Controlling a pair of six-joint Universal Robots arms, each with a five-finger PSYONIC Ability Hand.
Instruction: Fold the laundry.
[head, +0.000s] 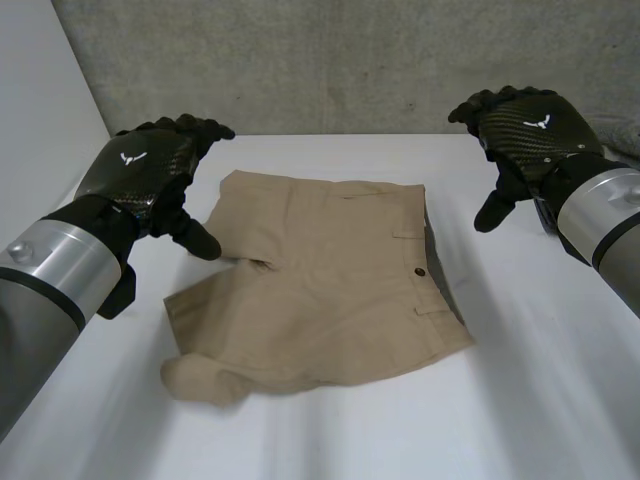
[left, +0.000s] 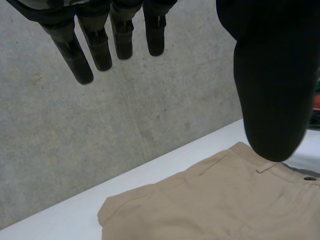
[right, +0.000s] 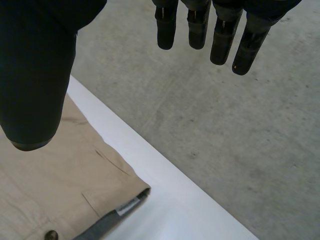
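White table (head: 540, 400): beige cotton shorts (head: 330, 290) lie 4 o'clock of your nearer black left hand (head: 140, 170), 8 o'clock of black right hand (head: 535, 130); both w/ fingers apart, empty.

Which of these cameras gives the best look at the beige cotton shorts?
The head view: the beige cotton shorts lie whole on the white table. The wrist views each catch part of their far edge.

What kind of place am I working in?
Probably a lab test bench: a white table, a plain grey concrete wall behind it, one pair of tan shorts laid out.
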